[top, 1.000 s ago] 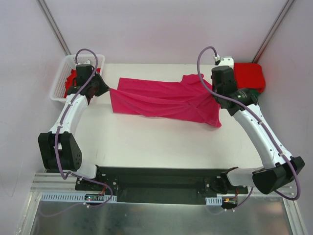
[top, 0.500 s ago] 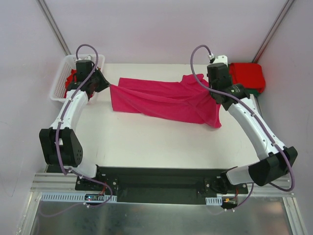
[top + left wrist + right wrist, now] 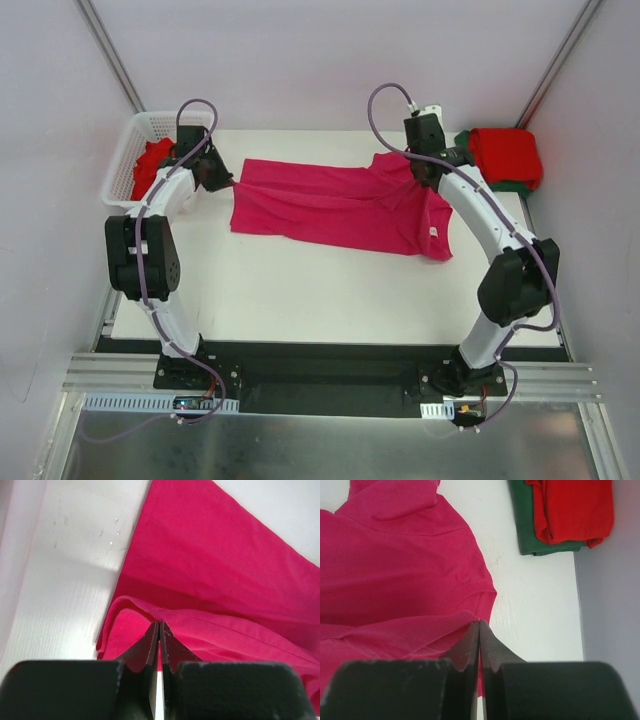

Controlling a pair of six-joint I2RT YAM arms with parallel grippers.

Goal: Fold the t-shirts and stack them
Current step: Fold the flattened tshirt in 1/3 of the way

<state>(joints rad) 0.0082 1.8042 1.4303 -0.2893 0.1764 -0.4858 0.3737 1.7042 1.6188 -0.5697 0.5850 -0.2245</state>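
Both arms have swung inward since the earlier frame: left claw (image 3: 228, 184) sits a little further right, right claw (image 3: 413, 178) further left, and the pink shirt (image 3: 335, 205) between them has shifted slightly and lies slacker. Left claw clenched on a stitched edge at the shirt's left end; in the wrist view the dark, tapered fingers (image 3: 150, 642) meet with a thin fold of cloth pinched between them. Right claw likewise clenched on an edge fold near the far right of the shirt, beside a sleeve. Shirt is soft matte knit, magenta-pink, with long shallow creases running lengthwise. It lies on the far half of the white worktop (image 3: 330, 290), long axis left to right, slanting slightly nearer at the right. The small white label (image 3: 434, 232) is at the near right corner. Well right of it, at the worktop's far right corner, a folded red shirt (image 3: 508, 155) rests on a folded green shirt (image 3: 527, 530), both rectangular. At far left, a white lattice basket (image 3: 122, 165) holds crumpled red cloth (image 3: 152, 160).
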